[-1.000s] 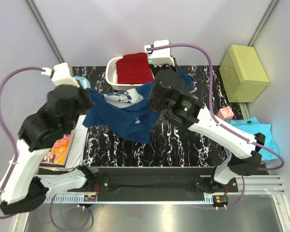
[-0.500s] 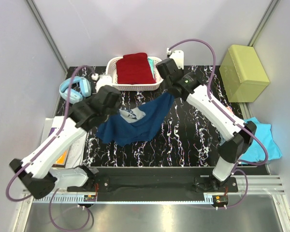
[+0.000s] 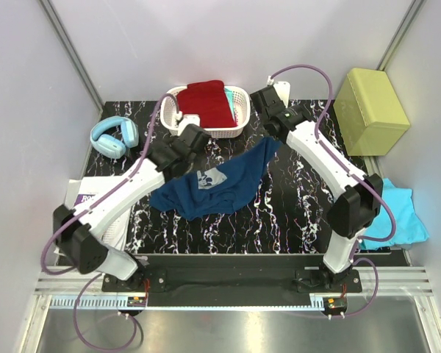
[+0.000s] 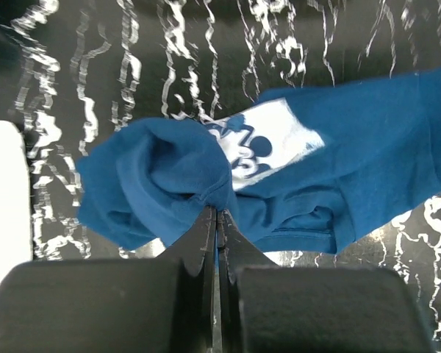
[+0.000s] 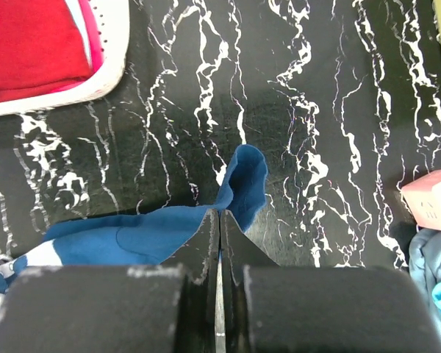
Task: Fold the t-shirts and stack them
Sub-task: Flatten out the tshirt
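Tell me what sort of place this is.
Probably a robotics lab test cell: two arms bolted to a rail at a black marbled table, plain grey walls, and staged props like a basket and headphones.

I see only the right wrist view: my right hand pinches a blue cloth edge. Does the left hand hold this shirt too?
Observer: Yes, the left hand is shut on a bunched fold of the navy t-shirt.
Operator: Where is its print?
Observer: The white print faces up, close to the left hand.
Operator: What lies on the far left?
Observer: Light blue headphones on the table, apart from the shirt.
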Motion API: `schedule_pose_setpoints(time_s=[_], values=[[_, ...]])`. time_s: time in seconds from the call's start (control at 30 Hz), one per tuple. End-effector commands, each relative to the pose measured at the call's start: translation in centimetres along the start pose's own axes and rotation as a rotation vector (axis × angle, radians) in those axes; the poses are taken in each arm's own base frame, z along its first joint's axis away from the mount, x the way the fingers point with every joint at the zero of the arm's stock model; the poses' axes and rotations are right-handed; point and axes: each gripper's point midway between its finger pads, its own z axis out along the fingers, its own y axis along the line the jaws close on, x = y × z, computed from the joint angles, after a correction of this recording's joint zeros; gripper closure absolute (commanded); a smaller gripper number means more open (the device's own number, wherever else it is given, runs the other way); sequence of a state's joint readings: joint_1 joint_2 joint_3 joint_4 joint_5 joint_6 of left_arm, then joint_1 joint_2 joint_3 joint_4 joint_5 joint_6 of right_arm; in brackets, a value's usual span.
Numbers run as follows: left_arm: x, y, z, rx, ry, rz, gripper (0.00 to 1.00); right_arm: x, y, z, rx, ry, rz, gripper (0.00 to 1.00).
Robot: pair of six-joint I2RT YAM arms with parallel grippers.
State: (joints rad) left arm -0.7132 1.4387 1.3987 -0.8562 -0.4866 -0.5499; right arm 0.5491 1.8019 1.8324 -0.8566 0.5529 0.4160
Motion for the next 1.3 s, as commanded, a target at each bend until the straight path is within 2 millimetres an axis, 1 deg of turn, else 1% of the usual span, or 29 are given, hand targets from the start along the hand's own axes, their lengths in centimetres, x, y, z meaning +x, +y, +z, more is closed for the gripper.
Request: schedule_pose_setpoints(time_s=[0.0,0.1,0.23,0.37,0.4,0.43,0.47,0.5,0.53,0.57,0.6,0.63,0.67,0.7,0.73,0.77,0.83,0.87,0.9,0.93,0.97,1.0,1.03,1.07,1.1,1.17,1.2,1.23,1.27], values=[[-0.6,-2.5,2.0,0.061,-0.003,-0.011,1.0,0.2,0.4,2.3,-0.004,0.007,-0.003,1.0],[-0.2,-3.0,3.1,0.052,0.012,0.007,1.0,0.6,-0.1,3.6,0.016,0.025,-0.013,1.0],[-0.8,-3.4,3.3,0.057,0.005,0.009,1.0,1.0,-0.6,4.5,0.018,0.045,-0.005,1.0],[-1.4,-3.6,3.3,0.055,-0.008,0.017,1.0,0.8,-0.5,5.0,0.015,0.041,-0.012,1.0],[-1.5,-3.7,3.2,0.061,-0.012,0.02,0.85,0.9,-0.1,5.0,-0.001,0.049,-0.018,1.0],[-1.9,-3.7,2.9,0.067,-0.021,0.02,0.72,0.4,0.0,4.7,-0.013,0.041,-0.012,0.92],[-2.1,-3.6,2.7,0.068,-0.028,0.02,0.58,0.1,0.2,4.5,-0.027,0.037,-0.005,0.83],[-2.8,-3.2,1.8,0.069,-0.054,0.006,0.44,-0.5,0.4,3.7,-0.048,0.026,0.004,0.65],[-3.0,-2.9,1.5,0.064,-0.068,-0.005,0.23,-1.1,0.5,3.2,-0.06,0.012,0.005,0.59],[-3.4,-2.6,1.0,0.06,-0.084,-0.014,0.16,-1.5,0.5,2.8,-0.069,0.003,0.011,0.52],[-4.1,-1.9,0.1,0.05,-0.118,-0.029,0.1,-2.4,0.4,1.7,-0.086,-0.02,0.02,0.43],[-4.3,-1.5,-0.3,0.043,-0.132,-0.03,0.01,-2.8,0.3,1.2,-0.093,-0.032,0.023,0.39],[-4.8,-0.9,-1.1,0.032,-0.158,-0.04,0.01,-3.4,0.3,0.1,-0.109,-0.05,0.03,0.36],[-4.9,-0.5,-1.3,0.024,-0.166,-0.043,0.01,-3.7,0.4,-0.5,-0.121,-0.058,0.032,0.33],[-5.0,-0.1,-1.5,0.015,-0.175,-0.041,0.01,-3.8,0.6,-1.1,-0.135,-0.063,0.032,0.32],[-5.2,0.5,-2.0,0.008,-0.19,-0.05,0.01,-3.7,1.1,-2.3,-0.159,-0.069,0.025,0.32],[-4.9,1.7,-1.8,-0.013,-0.187,-0.07,0.01,-2.8,1.8,-3.3,-0.184,-0.055,0.003,0.33],[-5.0,2.3,-2.2,-0.012,-0.193,-0.091,0.01,-2.4,2.8,-4.6,-0.214,-0.059,-0.015,0.33],[-4.3,3.0,-1.6,-0.025,-0.176,-0.105,0.01,-1.4,3.2,-4.8,-0.225,-0.045,-0.033,0.33],[-4.4,4.2,-1.4,-0.045,-0.173,-0.134,0.01,-0.7,3.7,-5.3,-0.242,-0.036,-0.045,0.36],[-4.3,4.9,-1.5,-0.051,-0.172,-0.148,0.01,0.1,4.6,-6.1,-0.283,-0.022,-0.054,0.37],[-3.7,5.6,-1.1,-0.07,-0.16,-0.153,0.01,1.9,5.9,-6.8,-0.314,0.007,-0.08,0.38],[-3.6,6.6,-0.9,-0.093,-0.159,-0.166,0.01,3.1,6.9,-7.4,-0.338,0.023,-0.103,0.39],[-3.5,7.2,-0.9,-0.106,-0.159,-0.172,0.01,4.1,7.6,-7.9,-0.357,0.04,-0.121,0.4],[-3.0,7.7,-0.7,-0.123,-0.15,-0.172,0.01,6.1,9.3,-9.1,-0.392,0.06,-0.161,0.4],[-2.7,8.9,-0.9,-0.152,-0.156,-0.185,0.01,8.5,10.9,-9.7,-0.417,0.1,-0.203,0.41],[-2.2,9.3,-0.7,-0.167,-0.148,-0.192,0.01,9.7,11.7,-10.3,-0.431,0.117,-0.22,0.41],[-2.0,9.8,-0.7,-0.179,-0.148,-0.204,0.01,11.3,13.0,-11.5,-0.462,0.13,-0.252,0.41],[-1.7,10.2,-0.9,-0.185,-0.151,-0.21,0.01,12.6,13.9,-11.7,-0.473,0.149,-0.276,0.42]])
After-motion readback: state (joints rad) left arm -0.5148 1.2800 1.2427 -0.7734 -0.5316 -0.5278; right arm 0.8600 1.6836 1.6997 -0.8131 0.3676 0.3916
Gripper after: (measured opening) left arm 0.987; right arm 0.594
